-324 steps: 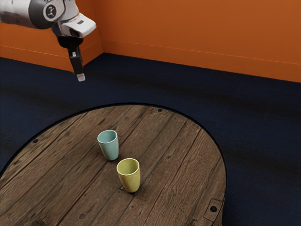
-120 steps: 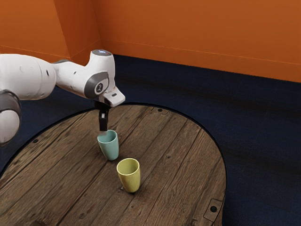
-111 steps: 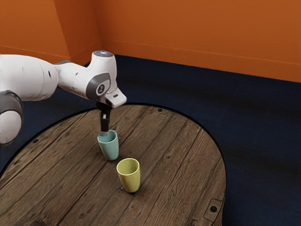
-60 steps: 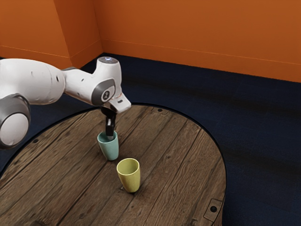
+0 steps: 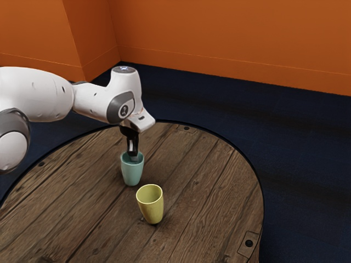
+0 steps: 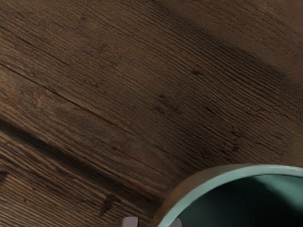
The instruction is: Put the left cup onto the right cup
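Claw (image 5: 132, 149) pinching teal cup (image 5: 132, 171) rim, nearly closed across its wall; yellow cup (image 5: 149, 204) standing near, apart, on wooden tabletop (image 5: 208, 181).

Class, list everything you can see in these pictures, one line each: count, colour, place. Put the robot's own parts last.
teal cup: one, teal, upright near the table's middle, under the gripper
yellow cup: one, yellow, upright, nearer the camera than the teal cup, apart from it
table: one, dark brown planks, round, under both cups
floor: one, dark blue, around the table
wall: orange, behind the table
arm: one, white and grey, from the exterior view's left
gripper: one, black, at the teal cup's rim
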Controlling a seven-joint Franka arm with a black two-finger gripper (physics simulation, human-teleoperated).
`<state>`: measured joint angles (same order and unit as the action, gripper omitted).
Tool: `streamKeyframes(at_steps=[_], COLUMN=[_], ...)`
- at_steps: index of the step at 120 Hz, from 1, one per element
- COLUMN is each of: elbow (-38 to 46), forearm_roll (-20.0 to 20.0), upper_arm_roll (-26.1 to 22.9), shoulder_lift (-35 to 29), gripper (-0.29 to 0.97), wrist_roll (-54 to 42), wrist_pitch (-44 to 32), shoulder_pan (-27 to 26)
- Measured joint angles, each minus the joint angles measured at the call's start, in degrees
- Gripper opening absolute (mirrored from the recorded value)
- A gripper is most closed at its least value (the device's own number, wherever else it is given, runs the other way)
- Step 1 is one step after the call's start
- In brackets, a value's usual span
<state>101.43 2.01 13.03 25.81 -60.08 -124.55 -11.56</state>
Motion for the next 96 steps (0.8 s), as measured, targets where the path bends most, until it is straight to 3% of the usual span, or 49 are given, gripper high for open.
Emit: streamKeyframes(at_steps=[31, 96], elbow=[1.6, 7.4], forearm_roll=[0.8, -0.5], upper_arm_roll=[0.1, 0.1], shoulder_lift=[-2.0, -15.9], gripper=[-0.09, -0.11], wrist_roll=[1.4, 4.7], wrist_pitch=[0.0, 3.7], shoulder_pan=[-0.7, -3.6])
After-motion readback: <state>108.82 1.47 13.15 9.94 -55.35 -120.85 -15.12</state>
